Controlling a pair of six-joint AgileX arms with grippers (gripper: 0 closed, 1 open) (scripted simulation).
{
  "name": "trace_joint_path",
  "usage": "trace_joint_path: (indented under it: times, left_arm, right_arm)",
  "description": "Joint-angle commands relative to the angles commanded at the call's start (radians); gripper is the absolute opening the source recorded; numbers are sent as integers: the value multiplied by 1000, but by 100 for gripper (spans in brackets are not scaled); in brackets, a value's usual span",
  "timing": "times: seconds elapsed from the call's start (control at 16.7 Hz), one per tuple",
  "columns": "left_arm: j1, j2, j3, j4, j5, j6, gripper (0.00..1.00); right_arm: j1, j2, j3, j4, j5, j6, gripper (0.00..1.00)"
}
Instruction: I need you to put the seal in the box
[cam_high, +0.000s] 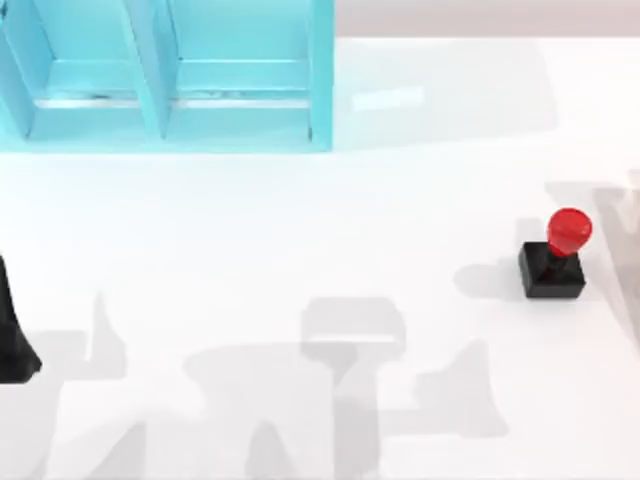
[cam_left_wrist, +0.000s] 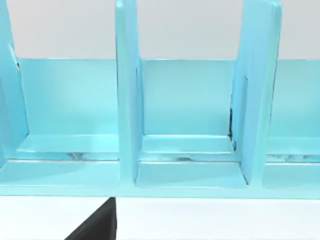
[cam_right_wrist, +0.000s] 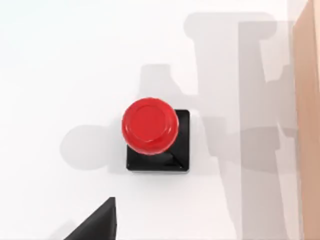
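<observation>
A: Surface?
B: Plain white tabletop (cam_high: 300, 230), grey shadows; pale wall behind.
A: Seal (cam_high: 555, 258)?
B: Upright, right side, well apart from blue box (cam_high: 165, 75) at far left. Hand state: can't tell.

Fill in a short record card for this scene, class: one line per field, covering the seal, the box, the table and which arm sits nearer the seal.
seal: seal upright on its black base, red knob on top, at the table's right side
box: light blue box with dividers, far left of the table
table: white table
seal in box: no, well apart
nearer arm: right, its wrist camera looks down on the seal
</observation>
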Motion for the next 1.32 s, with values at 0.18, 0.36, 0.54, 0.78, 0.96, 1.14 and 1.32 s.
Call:
trace_joint_path:
  times: [0.18, 0.36, 0.54, 0.78, 0.96, 1.14, 1.32]
  left_arm:
    - [0, 0, 0, 0, 0, 0, 100]
    - [0, 0, 0, 0, 0, 0, 100]
    - [0, 0, 0, 0, 0, 0, 100]
    - [0, 0, 0, 0, 0, 0, 100]
    - [0, 0, 0, 0, 0, 0, 100]
    - [0, 0, 0, 0, 0, 0, 100]
    - [0, 0, 0, 0, 0, 0, 100]
  right_arm:
    - [35, 312, 269, -195, 1, 38, 100]
    - [66, 561, 493, -358, 1, 69, 100]
    - [88, 730, 647, -475, 0, 91, 100]
    - [100, 814, 723, -534, 0, 103, 100]
    - [100, 814, 723, -534, 0, 103, 100]
    - [96, 815, 705, -516, 0, 101, 100]
    - [98, 830, 619, -419, 0, 102, 100]
